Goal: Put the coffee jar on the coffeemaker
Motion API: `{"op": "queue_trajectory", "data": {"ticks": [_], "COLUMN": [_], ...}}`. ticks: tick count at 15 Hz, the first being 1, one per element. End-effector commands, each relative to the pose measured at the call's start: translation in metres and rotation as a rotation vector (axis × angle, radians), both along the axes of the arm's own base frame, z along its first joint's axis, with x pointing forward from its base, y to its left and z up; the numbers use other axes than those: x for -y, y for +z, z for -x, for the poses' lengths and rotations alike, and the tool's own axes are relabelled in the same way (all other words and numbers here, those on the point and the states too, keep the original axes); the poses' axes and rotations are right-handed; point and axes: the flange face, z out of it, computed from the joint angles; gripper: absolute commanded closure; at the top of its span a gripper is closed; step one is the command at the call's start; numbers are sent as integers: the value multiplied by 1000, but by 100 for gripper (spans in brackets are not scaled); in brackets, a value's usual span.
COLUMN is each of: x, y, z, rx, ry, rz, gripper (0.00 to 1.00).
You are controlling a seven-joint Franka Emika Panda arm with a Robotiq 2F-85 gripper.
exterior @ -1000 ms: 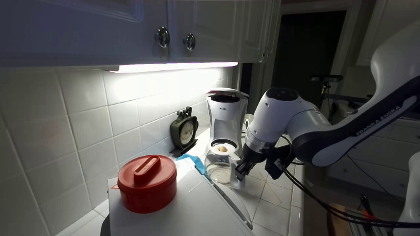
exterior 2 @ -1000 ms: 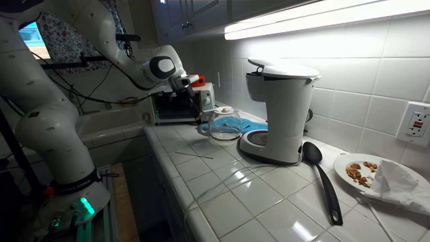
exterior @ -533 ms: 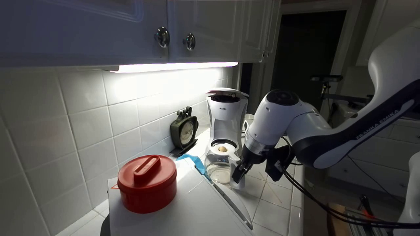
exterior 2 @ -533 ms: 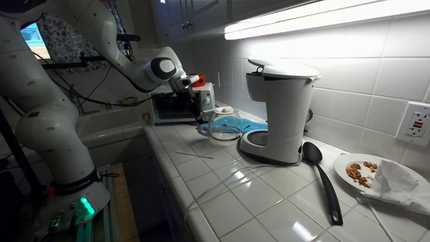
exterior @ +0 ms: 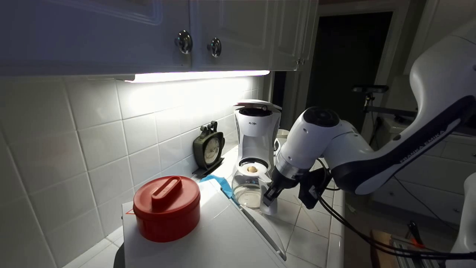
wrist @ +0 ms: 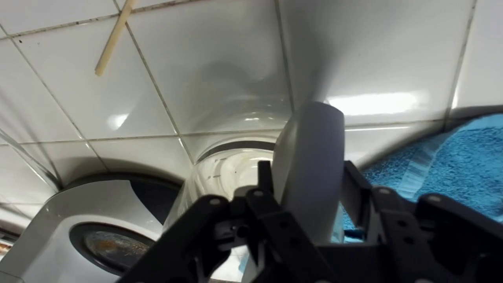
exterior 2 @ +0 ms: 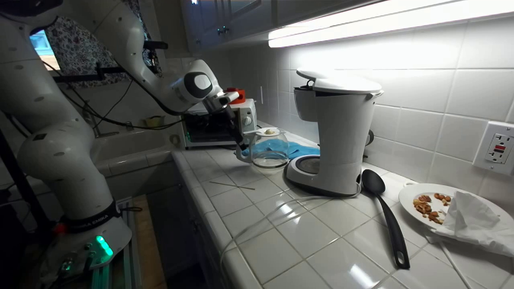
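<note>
The wrist view catches the black two-fingered hand (wrist: 309,175) astride the white curved handle (wrist: 317,145); pinching or not, can't tell! An exterior view gives the rounded clear-glass carafe (exterior 2: 270,150) whole, on the white-tiled bench (exterior 2: 281,251) beside the tall white coffeemaker (exterior 2: 341,140).

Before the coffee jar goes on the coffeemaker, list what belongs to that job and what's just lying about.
For the job: coffee jar, its handle between the jaws; coffeemaker.

Lying about: black spoon, plate, nuts, crumpled napkin, blue cloth, thin stick, red pot.
</note>
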Motion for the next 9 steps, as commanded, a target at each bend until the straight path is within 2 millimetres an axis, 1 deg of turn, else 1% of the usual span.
{"op": "queue_trajectory", "data": {"ticks": [1,2,3,9], "x": [2,2,2,7], "y": [-7,-8,-7,7], "z": [-2,-2,-2,-1], "rx": [29,30,33,61], "ry": [7,8,8,-32], "rz": [10,12,14,5], "gripper": [85,91,92,92]}}
